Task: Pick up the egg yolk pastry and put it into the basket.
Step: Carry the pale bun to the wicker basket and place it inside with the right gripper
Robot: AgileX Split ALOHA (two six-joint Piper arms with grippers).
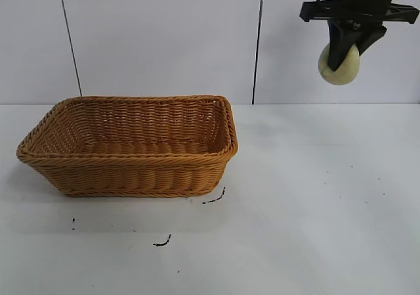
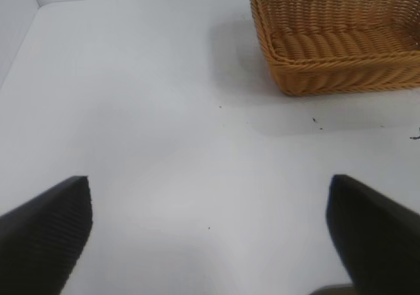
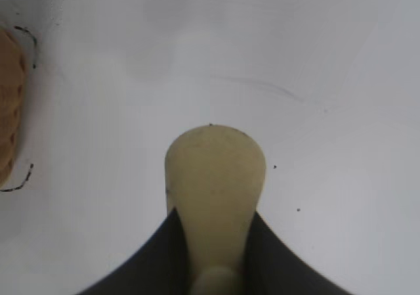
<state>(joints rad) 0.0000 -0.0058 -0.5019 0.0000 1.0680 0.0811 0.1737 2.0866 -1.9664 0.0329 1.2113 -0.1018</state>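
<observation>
While clamped aloft: egg yolk pastry (image 1: 340, 65), right tool (image 1: 344, 53).

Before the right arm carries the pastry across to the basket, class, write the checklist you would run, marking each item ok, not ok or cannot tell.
1. Right gripper shut on the egg yolk pastry: ok.
2. Pastry lifted off the table: ok.
3. Pastry above the basket: not ok, it hangs off to the right of it.
4. Basket upright, opening up: ok.
5. Left gripper open, away from the basket: ok.
6. Grip firmness: cannot tell.
</observation>
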